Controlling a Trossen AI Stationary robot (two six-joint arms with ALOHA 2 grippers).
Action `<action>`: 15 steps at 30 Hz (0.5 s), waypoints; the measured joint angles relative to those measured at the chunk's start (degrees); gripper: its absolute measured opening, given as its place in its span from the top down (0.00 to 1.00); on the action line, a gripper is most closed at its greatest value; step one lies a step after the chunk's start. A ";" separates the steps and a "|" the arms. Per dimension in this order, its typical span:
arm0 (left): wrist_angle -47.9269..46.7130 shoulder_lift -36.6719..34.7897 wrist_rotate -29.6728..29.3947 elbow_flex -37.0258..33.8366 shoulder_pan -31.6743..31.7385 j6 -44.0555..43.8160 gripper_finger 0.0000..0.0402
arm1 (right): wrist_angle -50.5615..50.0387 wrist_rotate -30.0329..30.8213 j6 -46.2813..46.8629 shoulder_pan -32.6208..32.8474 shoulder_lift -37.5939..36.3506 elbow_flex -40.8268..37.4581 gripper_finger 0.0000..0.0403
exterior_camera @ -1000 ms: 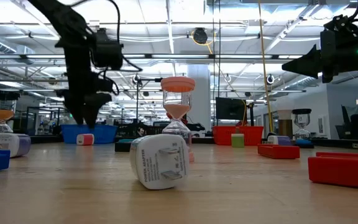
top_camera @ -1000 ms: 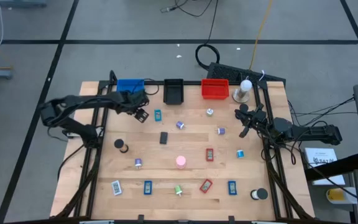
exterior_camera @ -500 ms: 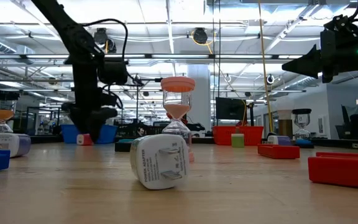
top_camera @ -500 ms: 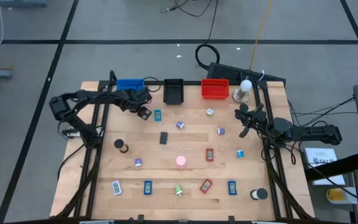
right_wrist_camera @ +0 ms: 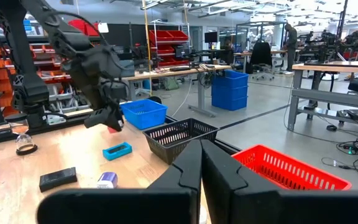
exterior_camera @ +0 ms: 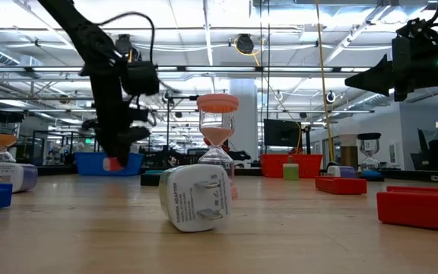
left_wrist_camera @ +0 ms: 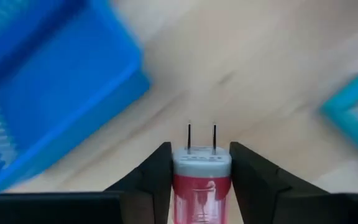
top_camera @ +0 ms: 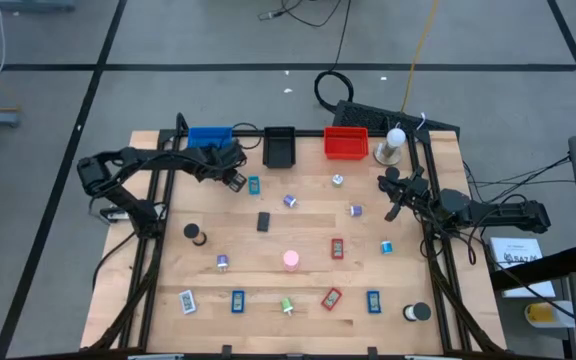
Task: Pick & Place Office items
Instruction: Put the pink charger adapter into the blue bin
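My left gripper [top_camera: 234, 181] hovers just in front of the blue tray [top_camera: 208, 137] and is shut on a small red plug adapter [left_wrist_camera: 202, 186] with a white end and two metal prongs. In the low view the adapter [exterior_camera: 113, 163] hangs just above the table. Other office items lie scattered on the wood: a teal rectangle [top_camera: 254, 184], a purple cylinder [top_camera: 289, 200], a black rectangle [top_camera: 264, 221] and a pink hourglass [top_camera: 291, 260]. My right gripper [top_camera: 393, 195] waits shut, in the air near the table's right side. My left gripper pinches the red plug adapter's body [left_wrist_camera: 202, 193] between its two fingers [left_wrist_camera: 160, 180], one on each side. The white pronged end [left_wrist_camera: 202, 159] sticks out past the fingertips. The fingers come from above, slanting down, and the adapter is lifted clear of the table.
A black tray [top_camera: 279, 147] and a red tray [top_camera: 346, 143] stand beside the blue one along the far edge, with a white ball-topped stand [top_camera: 394, 143] to their right. A white adapter [exterior_camera: 196, 196] lies close to the low camera. Several more items lie along the near edge.
My left gripper has gone down onto the red adapter that lay on the table by the blue tray, and now holds it lifted a little above the wood. The left arm's elbow has drawn in toward the table. The right arm has kept still.
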 joint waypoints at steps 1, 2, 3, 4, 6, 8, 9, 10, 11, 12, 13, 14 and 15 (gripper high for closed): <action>2.87 -1.73 -0.21 -1.40 -1.19 -0.01 0.66 | 0.00 -0.01 0.01 -0.01 0.00 0.00 1.00; 6.72 -3.49 -0.34 -3.37 -2.60 -0.28 0.66 | 0.00 -0.01 0.00 -0.01 0.00 0.01 1.00; 11.87 -5.05 -0.37 -5.96 -4.13 -0.92 0.66 | 0.00 -0.01 -0.01 -0.01 0.01 -0.01 1.00; 17.64 -6.58 -0.37 -9.13 -5.65 -1.90 0.66 | 0.00 -0.01 -0.01 -0.01 0.01 0.01 1.00; 29.44 -9.64 -0.36 -16.54 -9.26 -3.85 0.66 | 0.00 -0.01 -0.01 -0.01 0.01 0.01 1.00; 44.08 -11.03 -0.69 -24.17 -13.13 -6.28 0.66 | -0.01 -0.01 -0.01 0.01 0.00 0.01 1.00; 50.74 -11.32 -2.02 -28.09 -14.98 -7.07 0.66 | -0.01 0.00 0.00 0.00 0.01 0.01 1.00; 57.05 -11.39 -3.74 -31.56 -16.79 -7.71 0.66 | 0.00 0.00 0.00 -0.01 0.00 0.01 1.00; 62.39 -11.27 -5.24 -34.36 -18.45 -8.09 0.66 | 0.00 -0.03 -0.01 -0.01 0.01 -0.01 1.00; 67.09 -11.25 -6.83 -36.98 -20.13 -8.24 0.66 | 0.00 -0.03 0.01 0.01 0.01 -0.01 1.00; 70.56 -11.33 -8.38 -38.86 -21.56 -8.27 0.66 | 0.00 0.01 0.00 0.00 -0.01 0.00 1.00; 72.89 -11.35 -9.72 -40.18 -22.86 -8.11 0.66 | -0.02 -0.02 -0.01 -0.01 0.01 0.01 1.00; 74.44 -11.33 -10.84 -41.19 -24.12 -7.63 0.66 | 0.00 -0.03 0.00 -0.01 0.01 0.01 1.00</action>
